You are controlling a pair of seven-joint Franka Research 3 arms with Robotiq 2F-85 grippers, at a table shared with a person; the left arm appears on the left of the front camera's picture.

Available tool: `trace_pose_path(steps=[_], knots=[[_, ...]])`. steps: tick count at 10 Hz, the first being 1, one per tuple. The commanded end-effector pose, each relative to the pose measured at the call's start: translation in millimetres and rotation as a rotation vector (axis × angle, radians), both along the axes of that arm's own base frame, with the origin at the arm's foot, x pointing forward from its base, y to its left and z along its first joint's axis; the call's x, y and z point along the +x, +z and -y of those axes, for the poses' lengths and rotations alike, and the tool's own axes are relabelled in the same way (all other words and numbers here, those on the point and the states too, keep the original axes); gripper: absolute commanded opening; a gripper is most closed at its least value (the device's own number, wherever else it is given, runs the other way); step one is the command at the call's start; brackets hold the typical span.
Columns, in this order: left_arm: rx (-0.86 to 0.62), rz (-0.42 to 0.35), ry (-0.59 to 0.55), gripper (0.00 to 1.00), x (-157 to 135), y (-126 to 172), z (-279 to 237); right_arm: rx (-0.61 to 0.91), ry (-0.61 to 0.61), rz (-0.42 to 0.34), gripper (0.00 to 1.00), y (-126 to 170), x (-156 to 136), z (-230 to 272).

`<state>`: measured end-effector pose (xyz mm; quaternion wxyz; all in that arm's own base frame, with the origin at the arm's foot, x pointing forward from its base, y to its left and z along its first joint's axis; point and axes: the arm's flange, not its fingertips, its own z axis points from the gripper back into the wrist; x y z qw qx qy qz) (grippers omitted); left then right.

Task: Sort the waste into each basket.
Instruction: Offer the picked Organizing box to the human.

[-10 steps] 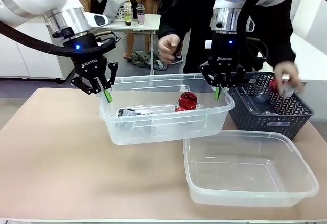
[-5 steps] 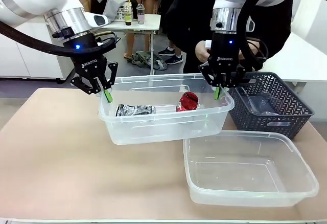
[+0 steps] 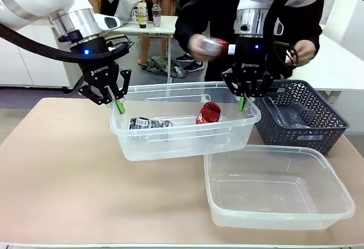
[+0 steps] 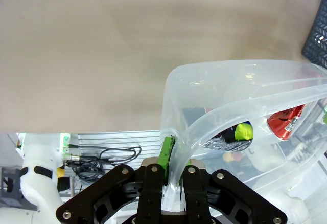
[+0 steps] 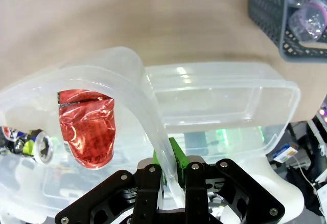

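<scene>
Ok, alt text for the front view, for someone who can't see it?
The left gripper and right gripper clamp opposite ends of a clear tub; a crushed red can and a black-and-silver can lie inside. A second clear tub sits nearer on the table, a dark lattice basket at right, and a person's hand behind holds another can.

A crushed red can [image 3: 208,113] lies right of a black-and-silver can [image 3: 149,123] in a clear plastic tub [image 3: 182,144] over the table's [image 3: 62,169] middle. A second clear tub [image 3: 273,195] sits front-right, with a dark grey lattice basket [image 3: 318,129] behind it.
</scene>
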<state>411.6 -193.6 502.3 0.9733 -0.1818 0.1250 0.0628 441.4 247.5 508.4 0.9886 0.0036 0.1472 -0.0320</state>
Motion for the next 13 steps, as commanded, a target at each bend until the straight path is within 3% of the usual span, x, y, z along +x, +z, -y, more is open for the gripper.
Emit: trace_pose_path(steps=[1, 13], knots=[[-0.045, 0.016, 0.035, 0.06, 0.2, 14.5, 1.1, -0.015, 0.003, -0.003, 0.05, -4.6, -0.7, 1.8], [-0.045, 0.016, 0.035, 0.06, 0.2, 14.5, 1.1, -0.015, 0.003, -0.003, 0.05, -4.6, -0.7, 1.8]])
